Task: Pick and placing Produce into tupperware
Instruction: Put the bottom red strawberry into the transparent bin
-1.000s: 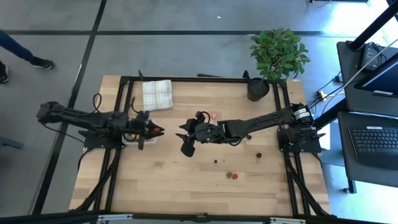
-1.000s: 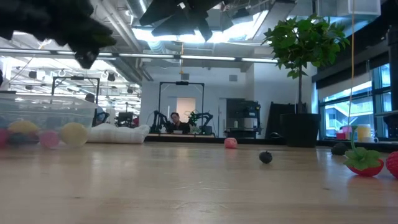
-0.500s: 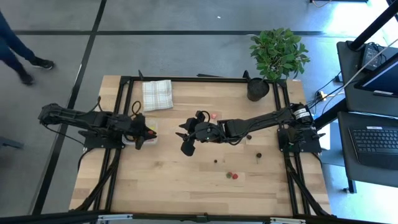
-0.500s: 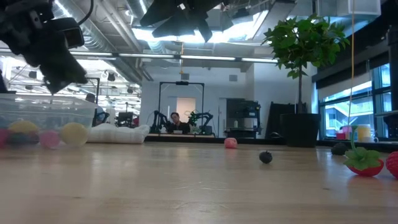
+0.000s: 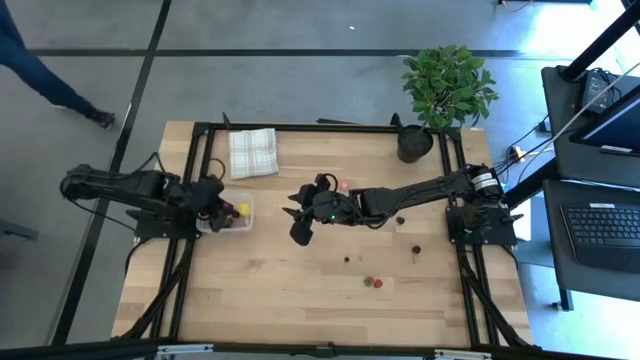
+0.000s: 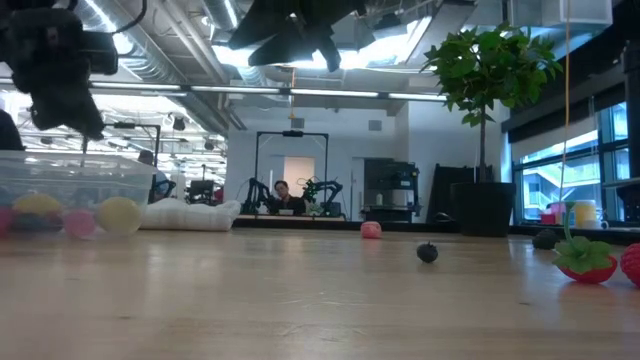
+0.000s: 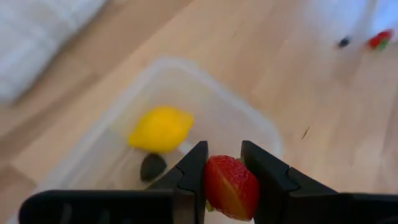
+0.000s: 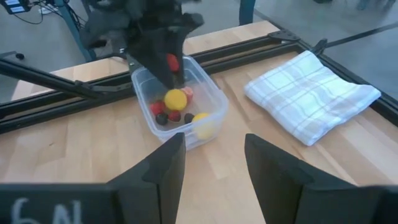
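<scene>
We are looking at one wooden table (image 5: 270, 290) carrying two dark arms, one potted plant (image 5: 447, 85), one folded checked cloth (image 5: 252, 152) and one clear container (image 5: 232, 212). The left gripper (image 7: 219, 180) is hanging over the container's left end, its fingers clenched on a single strawberry (image 7: 231, 186). The right gripper (image 8: 210, 163) is hovering near the table's middle, above the wood, fingers spread apart and gripping nothing.

In the right wrist view we are counting two yellow lemons (image 8: 175, 99) in the container, plus several small red and dark pieces (too small to number exactly). The left wrist view is showing only one lemon and one dark cherry (image 7: 152, 167) beneath the held strawberry.

From above we are seeing about five loose pieces on the table's right half: a pink one (image 5: 343, 185) by the right arm, red strawberries (image 5: 372, 282) and dark cherries (image 5: 415, 249). The low view alone is showing a seated person (image 6: 282, 199) far behind, while the overhead view shows another person's leg (image 5: 45, 72) on the floor.
</scene>
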